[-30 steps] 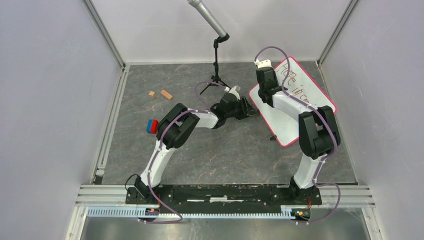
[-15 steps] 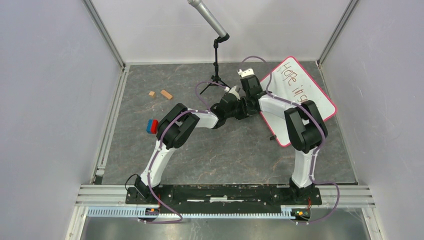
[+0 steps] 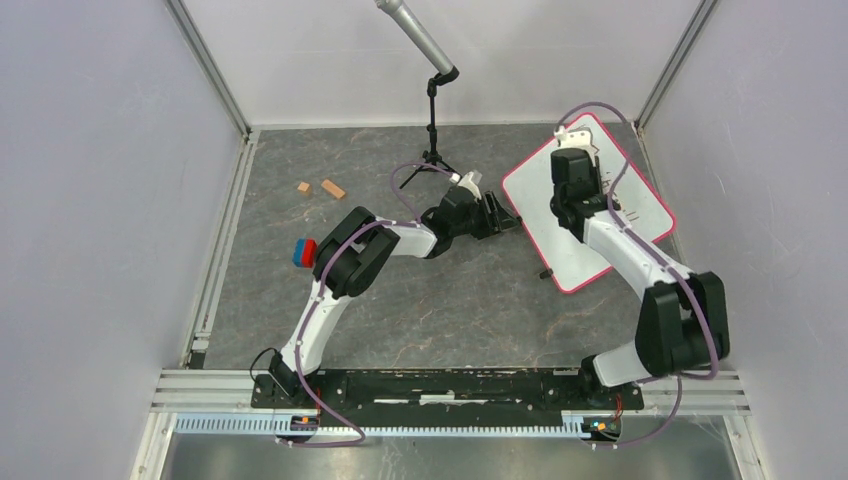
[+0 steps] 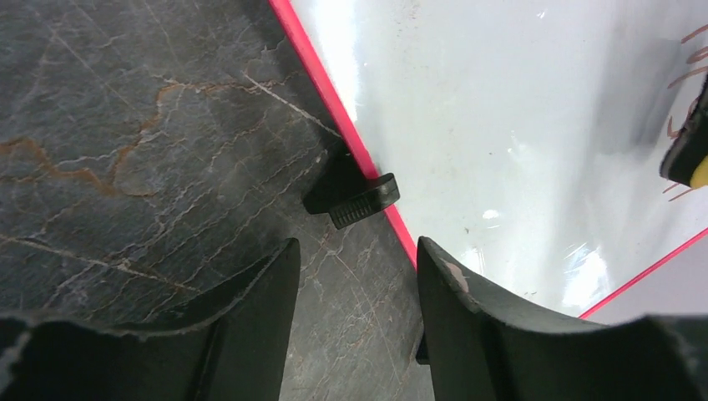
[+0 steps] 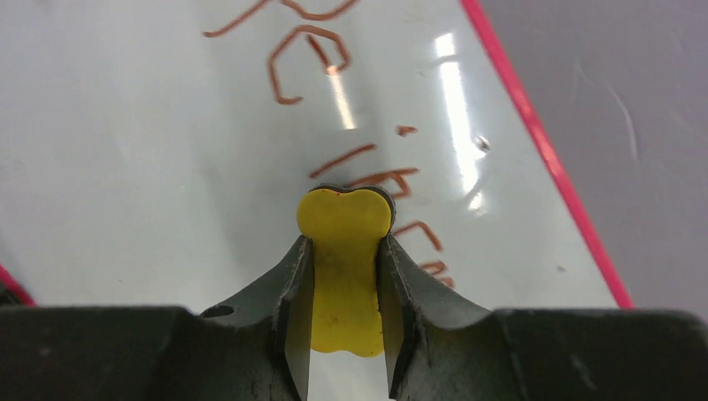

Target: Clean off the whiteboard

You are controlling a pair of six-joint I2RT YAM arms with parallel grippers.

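Observation:
The whiteboard (image 3: 535, 215) lies tilted on the right of the floor, with a pink-red rim. My right gripper (image 3: 570, 200) is over its upper middle, shut on the yellow bone-shaped piece (image 5: 345, 267), whose front end is held above the board (image 5: 125, 167) over brown-red writing (image 5: 305, 58). My left gripper (image 3: 508, 222) is open and empty at the board's left edge. In the left wrist view its fingers (image 4: 271, 280) straddle bare floor beside the rim, close to a black foot (image 4: 355, 196). The board (image 4: 501, 109) and the yellow piece (image 4: 693, 159) show there too.
A microphone stand (image 3: 435, 110) stands at the back centre. Two small wooden blocks (image 3: 333, 189) lie at the back left. A red and blue block (image 3: 304, 251) sits by the left arm's elbow. Grey walls enclose the marbled floor.
My right gripper swept left to the board's left edge, then back right and up over the writing, holding the yellow piece. The left arm has stayed put.

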